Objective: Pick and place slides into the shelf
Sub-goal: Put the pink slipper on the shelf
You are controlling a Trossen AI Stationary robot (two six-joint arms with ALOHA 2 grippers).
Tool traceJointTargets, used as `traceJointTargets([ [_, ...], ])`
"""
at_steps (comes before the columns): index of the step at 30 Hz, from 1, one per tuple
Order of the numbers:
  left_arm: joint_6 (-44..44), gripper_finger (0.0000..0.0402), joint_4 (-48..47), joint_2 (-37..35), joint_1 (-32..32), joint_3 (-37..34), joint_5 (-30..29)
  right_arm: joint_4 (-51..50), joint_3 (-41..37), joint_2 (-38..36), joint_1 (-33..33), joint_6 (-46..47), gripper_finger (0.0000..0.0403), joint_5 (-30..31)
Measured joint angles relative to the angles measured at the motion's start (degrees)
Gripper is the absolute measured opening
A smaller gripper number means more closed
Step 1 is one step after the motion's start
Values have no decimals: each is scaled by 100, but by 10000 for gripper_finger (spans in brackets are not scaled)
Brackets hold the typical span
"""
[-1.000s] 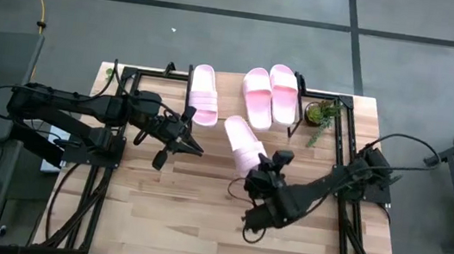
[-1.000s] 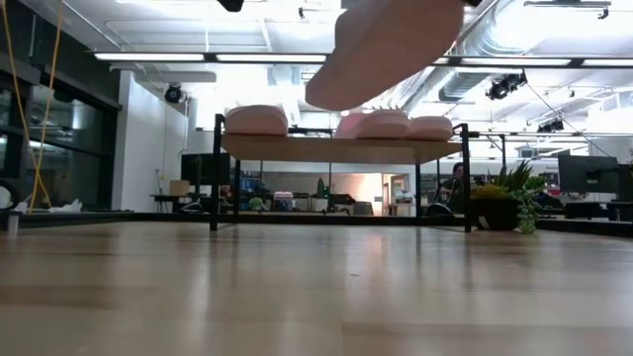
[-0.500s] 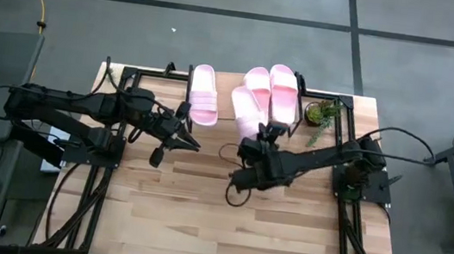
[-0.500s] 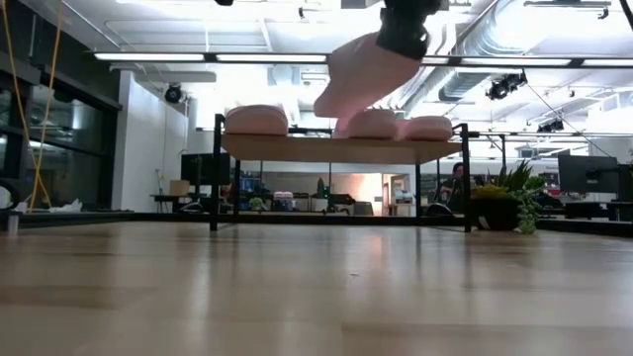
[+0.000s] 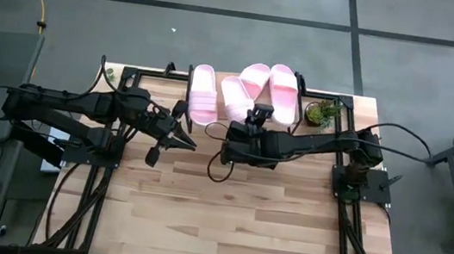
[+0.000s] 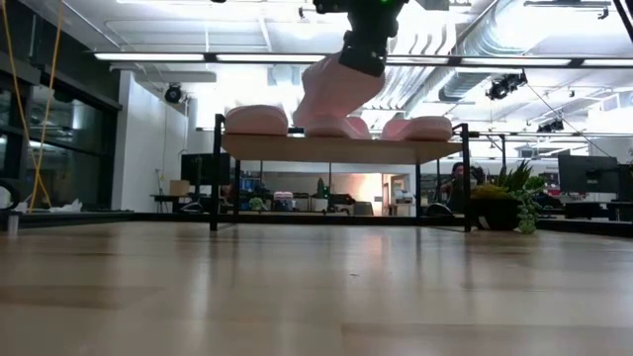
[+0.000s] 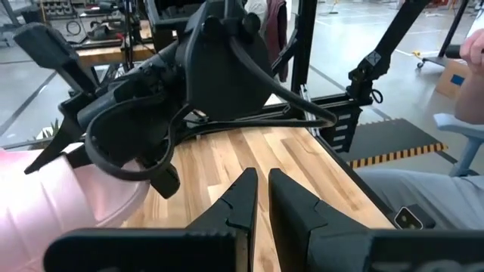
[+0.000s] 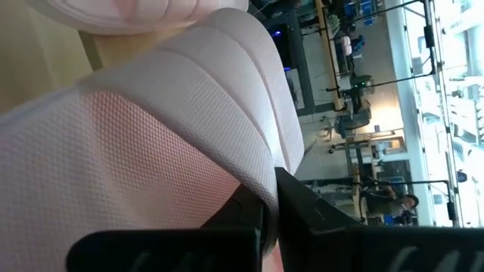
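Lowering last pink slide (image 5: 235, 96), clamped in right gripper (image 5: 256, 113), onto shelf (image 6: 336, 148) between three already placed; left gripper (image 5: 175, 136) nearly closed, empty, beside.

No readable text, label, brand, number or sign is showing in any of the views.
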Motion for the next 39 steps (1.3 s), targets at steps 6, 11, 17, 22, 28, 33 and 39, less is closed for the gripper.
traceJointTargets([
  [6, 23, 24, 3, 2, 0, 0, 0, 90, 0, 0, 4, -166, 0, 91],
  [11, 23, 24, 19, 2, 0, 0, -2, 565, 0, 0, -73, -657, 0, 100],
  [17, 12, 24, 42, 2, 0, 0, -2, 1367, 0, 0, -272, -1459, 0, -101],
  [22, 6, 24, 39, 3, 0, 0, -2, 1575, 0, 0, -503, -1744, 0, -172],
  [28, 5, 24, 36, 4, 0, 0, -2, 1462, 0, 0, -735, -1757, 0, -179],
  [33, 3, 24, 33, 4, 0, 0, -2, 1477, 0, 0, -773, -1761, 0, -270],
  [39, 1, 24, 40, 4, 0, 0, -2, 1669, 0, 0, -772, -1782, 0, -585],
])
